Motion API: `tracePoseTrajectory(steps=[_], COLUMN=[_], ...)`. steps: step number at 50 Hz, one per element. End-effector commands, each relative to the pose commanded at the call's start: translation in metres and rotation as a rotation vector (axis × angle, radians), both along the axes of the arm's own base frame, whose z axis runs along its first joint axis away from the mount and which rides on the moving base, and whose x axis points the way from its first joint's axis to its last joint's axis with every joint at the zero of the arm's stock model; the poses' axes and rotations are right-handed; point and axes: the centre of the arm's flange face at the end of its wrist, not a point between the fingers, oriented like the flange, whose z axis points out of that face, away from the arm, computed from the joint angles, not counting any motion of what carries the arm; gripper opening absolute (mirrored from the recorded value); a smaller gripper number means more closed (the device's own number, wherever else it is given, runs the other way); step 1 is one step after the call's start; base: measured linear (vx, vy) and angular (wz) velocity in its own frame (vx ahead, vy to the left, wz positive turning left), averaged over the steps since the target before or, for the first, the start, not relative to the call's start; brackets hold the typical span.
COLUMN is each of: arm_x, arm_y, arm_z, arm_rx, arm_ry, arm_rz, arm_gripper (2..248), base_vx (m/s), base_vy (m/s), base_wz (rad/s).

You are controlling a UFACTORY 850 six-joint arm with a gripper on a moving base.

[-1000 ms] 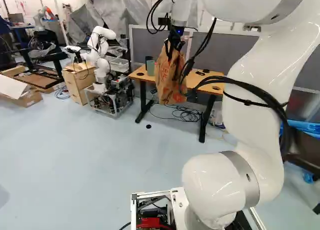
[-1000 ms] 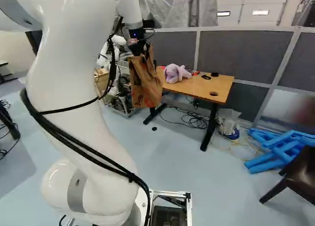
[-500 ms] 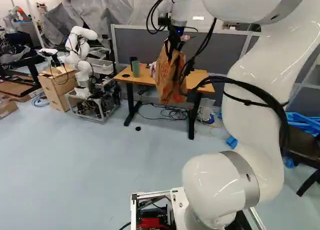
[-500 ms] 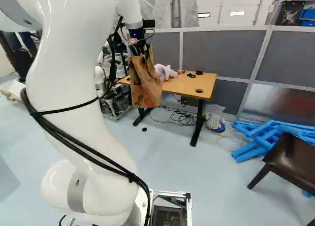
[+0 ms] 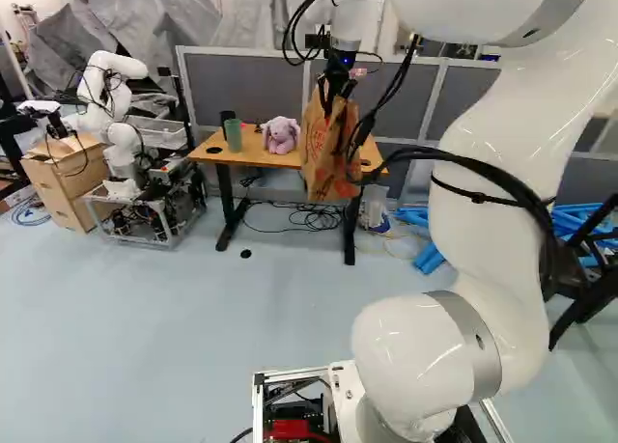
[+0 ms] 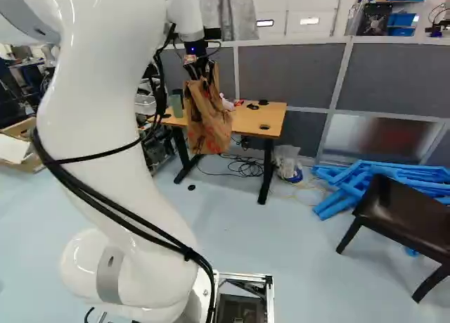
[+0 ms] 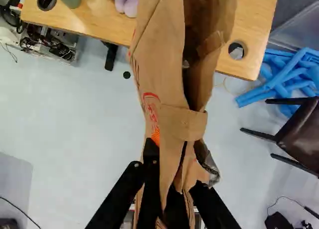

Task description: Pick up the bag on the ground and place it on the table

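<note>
Looks like the base has turned to its right since the earlier frames: the whole room has slid left in both base views, while the arm and the bag (image 5: 323,158) it carries keep the same pose over the joint. Nearest is plain pale blue floor (image 5: 193,337), filling the lower left of the left base view. Gripper (image 5: 333,96) is closed down on the bag, fingers on either side with folded brown paper between them. So the bag's hanging in the air, upper middle of the left base view, in front of the table (image 6: 271,115); can't tell if any of it is over the top.

Brown chair (image 6: 404,210) sits at the right of the right base view. Tabletop is light wood, with a green cup (image 5: 234,134) and a purple plush (image 5: 281,134); cables (image 6: 242,166) lie on the floor underneath. Blue pile (image 6: 351,186) right of that, then grey partitions (image 6: 281,73) across the back.
</note>
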Motion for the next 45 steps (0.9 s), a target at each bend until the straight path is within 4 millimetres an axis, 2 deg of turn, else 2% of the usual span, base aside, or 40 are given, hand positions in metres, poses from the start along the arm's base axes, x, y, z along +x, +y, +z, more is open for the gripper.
tracePoseTrajectory(steps=[31,45], arm_x=[0.0,0.0], arm_y=[0.0,0.0], arm_z=[0.0,0.0], arm_rx=[0.0,0.0], arm_ry=[0.0,0.0], arm_rz=[0.0,0.0], arm_gripper=[21,21], base_vx=[0.002,0.001], base_vy=[-0.047,0.002], base_wz=[-0.229,0.003])
